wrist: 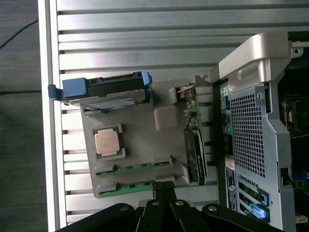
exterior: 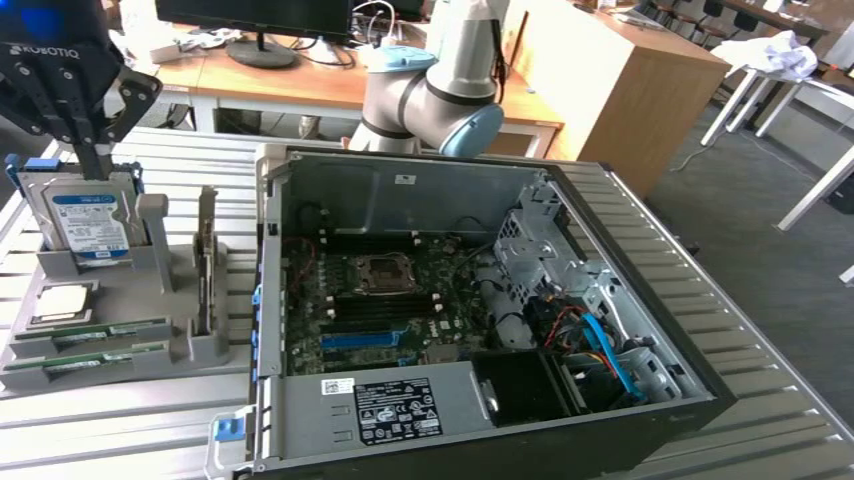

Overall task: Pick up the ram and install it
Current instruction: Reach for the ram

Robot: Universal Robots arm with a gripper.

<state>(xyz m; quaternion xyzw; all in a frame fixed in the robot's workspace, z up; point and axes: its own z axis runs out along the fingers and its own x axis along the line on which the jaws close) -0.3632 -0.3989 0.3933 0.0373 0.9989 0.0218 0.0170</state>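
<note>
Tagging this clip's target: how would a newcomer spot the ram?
On the exterior view's left of the open computer case sits a grey parts holder. At its end opposite the upright hard drive, two ram sticks lie side by side past the square silver chip; unlike the chip and drive, they are long, thin and green.

ROBOTIQ on the gripper (exterior: 91,165) body (white lettering), hard drive (exterior: 91,215) label illegible

Your slatted metal desk (exterior: 120,430) is carrying a grey parts holder (exterior: 207,350) and, sitting just beside it, the open computer case (exterior: 400,190).
</note>
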